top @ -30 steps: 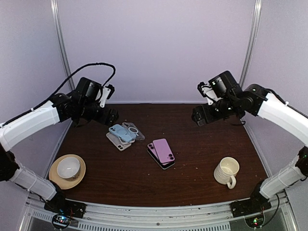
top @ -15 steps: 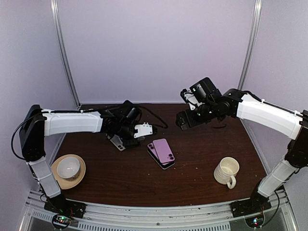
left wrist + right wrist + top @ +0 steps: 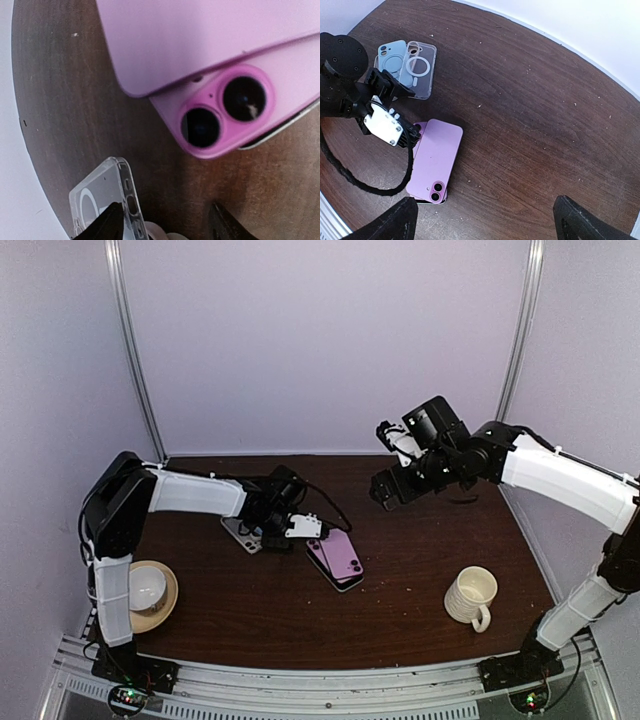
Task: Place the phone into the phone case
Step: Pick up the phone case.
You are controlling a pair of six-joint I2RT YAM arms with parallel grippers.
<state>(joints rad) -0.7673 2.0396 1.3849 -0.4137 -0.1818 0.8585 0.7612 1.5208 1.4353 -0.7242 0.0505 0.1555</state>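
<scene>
Two pink phone-shaped slabs lie stacked at the table's middle: the upper pink phone (image 3: 340,552) (image 3: 434,155) back up, the lower pink one (image 3: 225,110) showing its twin lenses. I cannot tell which is phone and which is case. A clear case (image 3: 417,70) (image 3: 102,197) and a blue case (image 3: 392,62) lie to their left. My left gripper (image 3: 305,530) (image 3: 167,226) sits low on the table between the clear case and the pink stack, jaws apart over bare wood, the clear case's edge by its left finger. My right gripper (image 3: 385,490) (image 3: 487,220) hangs open high above the table.
A cup on a tan saucer (image 3: 142,590) stands at the front left. A ribbed cream mug (image 3: 470,597) stands at the front right. Pale walls close in the table's back and sides. The left arm's black cable (image 3: 375,187) loops over the wood beside the pink stack.
My left arm swung in from the back left, came down over the cases and slid right toward the pink stack, its jaws narrowing. My right arm shifted a little left.
</scene>
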